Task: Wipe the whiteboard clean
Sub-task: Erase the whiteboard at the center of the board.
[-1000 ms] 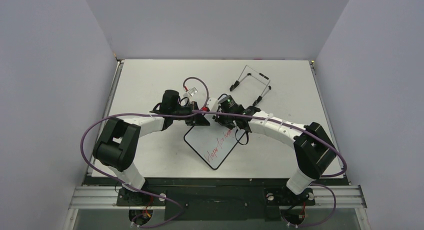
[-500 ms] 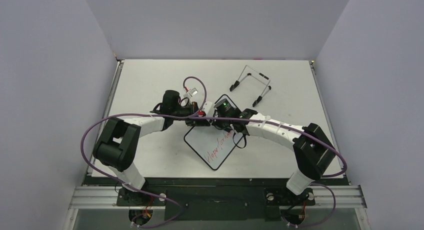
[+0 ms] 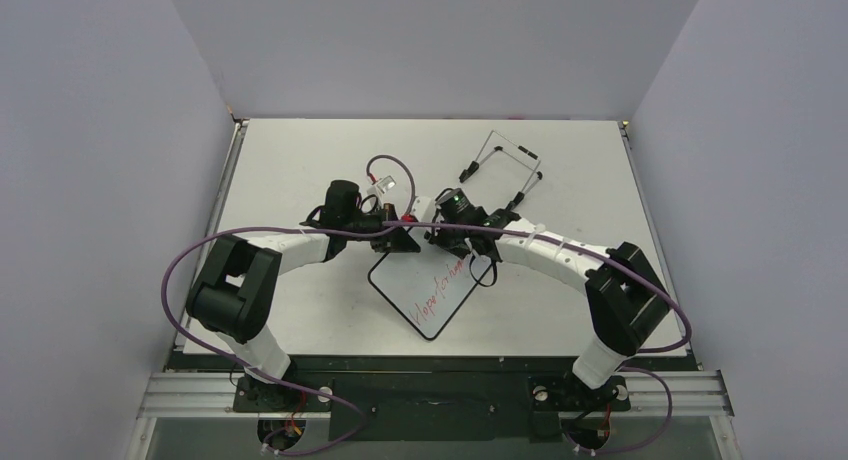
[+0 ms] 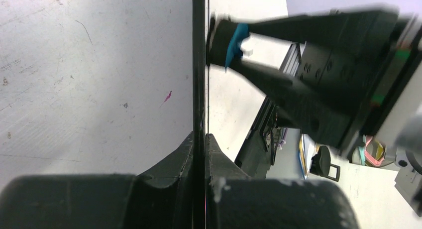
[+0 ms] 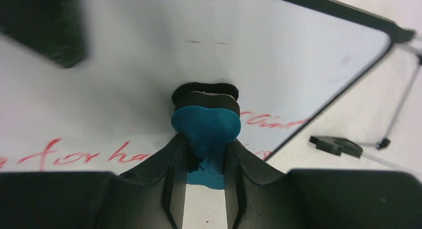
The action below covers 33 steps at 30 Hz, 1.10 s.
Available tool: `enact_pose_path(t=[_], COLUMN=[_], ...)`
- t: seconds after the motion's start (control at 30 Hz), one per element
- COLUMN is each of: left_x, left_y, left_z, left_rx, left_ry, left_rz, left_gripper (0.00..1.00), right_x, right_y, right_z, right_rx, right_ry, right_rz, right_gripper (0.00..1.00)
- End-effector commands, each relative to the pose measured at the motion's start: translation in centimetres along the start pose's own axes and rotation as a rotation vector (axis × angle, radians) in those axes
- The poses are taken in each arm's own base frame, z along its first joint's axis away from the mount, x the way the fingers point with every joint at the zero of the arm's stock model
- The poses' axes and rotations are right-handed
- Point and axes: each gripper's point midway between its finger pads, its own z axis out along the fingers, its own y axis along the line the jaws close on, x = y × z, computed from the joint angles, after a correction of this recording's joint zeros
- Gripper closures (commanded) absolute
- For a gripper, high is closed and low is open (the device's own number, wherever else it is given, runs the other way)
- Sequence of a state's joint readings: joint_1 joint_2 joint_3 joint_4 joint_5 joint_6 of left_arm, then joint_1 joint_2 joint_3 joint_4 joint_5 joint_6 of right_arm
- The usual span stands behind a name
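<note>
From the overhead camera I have the whiteboard (image 3: 412, 283) just below the centre of the frame. It is turned diagonally on the table (image 3: 300, 160), with both arms meeting over its upper edge. It is tipped up, with its upper edge held off the table.

The left gripper (image 4: 199, 138) has its fingers closed tight on the board's thin black rim. In its wrist view the rim runs as a straight dark line up the middle of the frame, pinched between the two finger pads at the bottom.

The right gripper (image 5: 206, 142) has its fingers partly closed around a small blue eraser (image 5: 206, 120). The eraser's dark felt face is pressed against the board's white surface at the centre of the right wrist view.

Red handwriting runs along the board to the left and right of the eraser, low in that frame. The surface above it is mostly clean, with a couple of faint marks near the top.

The wire easel stand (image 3: 503, 166) is on the table up and to the right of centre in the overhead view, apart from the board.
</note>
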<state>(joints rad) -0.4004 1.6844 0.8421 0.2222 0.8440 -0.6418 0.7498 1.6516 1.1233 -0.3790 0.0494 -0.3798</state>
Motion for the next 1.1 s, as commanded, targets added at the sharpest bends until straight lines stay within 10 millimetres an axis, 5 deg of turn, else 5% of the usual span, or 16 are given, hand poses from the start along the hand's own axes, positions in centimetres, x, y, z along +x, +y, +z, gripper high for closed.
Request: enact_pose_path(t=[0.0,0.1,0.27,0.33,0.43,0.7,0.8,0.9,1.07], left_x=[-1.0,-0.9,-0.9,-1.0,-1.0,-1.0,-1.0,-0.8,-0.9], left_y=[-2.8,-2.8,-2.8,-2.9,-2.9,-3.0,-3.0,-3.0,-2.9], left_z=[-0.2,-0.2,-0.2,-0.2,-0.2,-0.3,-0.3,-0.3,-0.3], left_rx=[0.095,0.095,0.096,0.096,0.097,0.098,0.098,0.1,0.1], left_ry=[-0.011,-0.011,-0.011,-0.012,-0.011,-0.013,-0.013,-0.011,-0.012], left_rz=[0.094,0.095,0.097,0.099,0.098,0.099,0.1,0.099,0.099], left_gripper=[1.0,1.0,1.0,1.0,1.0,1.0,1.0,1.0,1.0], right_x=[-1.2,-1.8,-1.4,-0.8,-0.8,-1.6,-2.2,-2.0,-1.2], right_y=[7.1,6.1,-0.8,-1.5,-0.9,5.7,4.1,0.1,-1.1], right_z=[-1.1,-1.1,0.0,0.1,0.1,-1.6,-1.2,-0.7,-0.6], right_rx=[-0.324,-0.275,-0.024,-0.005,-0.045,-0.336,-0.242,-0.081,-0.045], right_ry=[-0.043,-0.061,-0.094,-0.096,-0.097,-0.127,-0.134,-0.135,-0.126], right_rz=[-0.222,-0.176,0.053,0.081,0.065,-0.143,-0.082,0.019,0.043], right_gripper=[1.0,1.0,1.0,1.0,1.0,1.0,1.0,1.0,1.0])
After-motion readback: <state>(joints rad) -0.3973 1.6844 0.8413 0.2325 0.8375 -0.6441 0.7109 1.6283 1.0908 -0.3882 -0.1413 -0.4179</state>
